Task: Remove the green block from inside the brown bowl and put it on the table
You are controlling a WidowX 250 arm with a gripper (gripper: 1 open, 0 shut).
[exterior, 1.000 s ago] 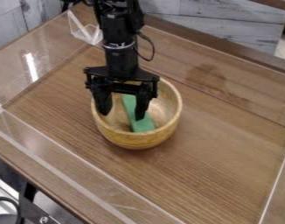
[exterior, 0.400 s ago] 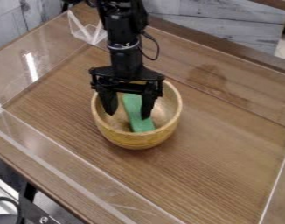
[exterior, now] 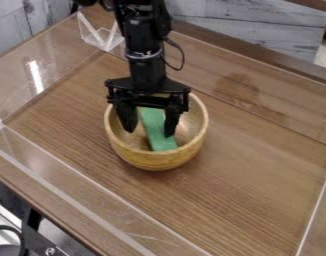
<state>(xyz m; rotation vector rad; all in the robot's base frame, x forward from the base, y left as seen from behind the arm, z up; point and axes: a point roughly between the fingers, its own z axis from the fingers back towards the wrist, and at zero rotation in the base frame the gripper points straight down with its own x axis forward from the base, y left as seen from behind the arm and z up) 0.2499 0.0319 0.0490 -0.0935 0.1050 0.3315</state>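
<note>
Here you see a black arm reaching straight down into the bowl (exterior: 158, 140), a round tan wooden one sitting near the middle of the table (exterior: 259, 190). The gripper (exterior: 151, 125) hangs with its jaws spread wide, one finger on each side of the block (exterior: 158, 131), gripping nothing. The block, bright green and flat, lies inside the bowl, leaning up its inner wall, with its upper end between the fingers. You are at the grasp step: the block is not yet held and nothing has left the bowl. Next you likely need to close the jaws on the block's narrow sides, lift clear of the rim, then set it on bare wood beside the bowl.
</note>
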